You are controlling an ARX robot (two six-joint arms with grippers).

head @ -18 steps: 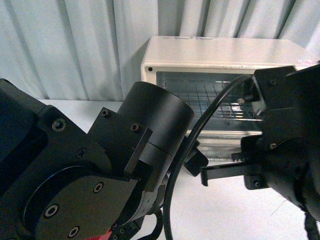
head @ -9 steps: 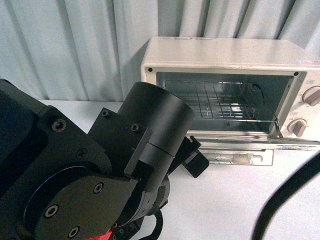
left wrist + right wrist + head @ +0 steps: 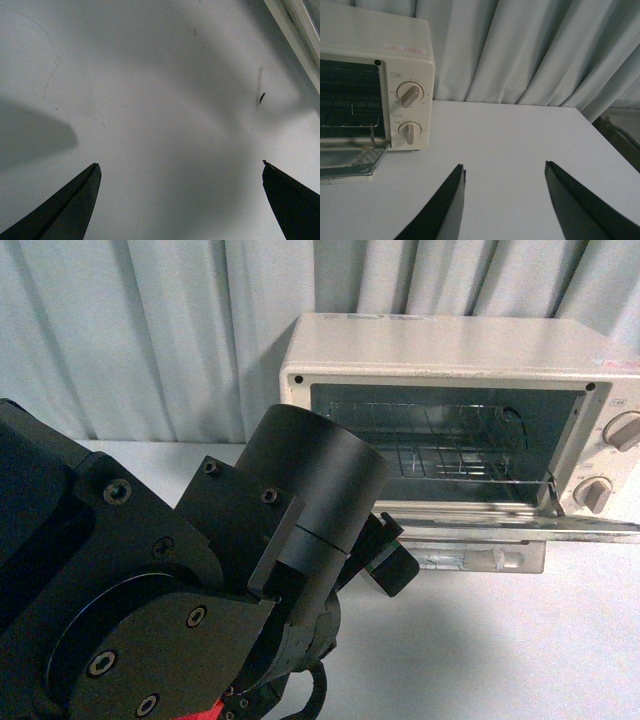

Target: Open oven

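Observation:
The cream-white oven (image 3: 440, 350) stands at the back of the white table with its glass door (image 3: 500, 540) folded down flat. Its wire rack (image 3: 450, 455) shows inside, and two round knobs (image 3: 610, 460) sit at its right. The right wrist view shows the oven (image 3: 375, 45) with its knobs (image 3: 409, 114) and the lowered door (image 3: 350, 162). My right gripper (image 3: 504, 171) hangs open over bare table, off to the oven's right and apart from it. Only a strip of the oven's edge (image 3: 300, 35) crosses the left wrist view. My left gripper (image 3: 180, 165) is open above the tabletop and holds nothing.
The left arm's black body (image 3: 180, 580) fills the lower left of the front view, near the oven's left front corner. Pale curtains (image 3: 150, 330) hang behind the table. The table's right edge (image 3: 592, 122) drops off beside a dark object (image 3: 622, 142).
The right arm, which blocked the oven's front a second ago, has pulled out of the front view. The oven's door lies open. The left arm has not moved.

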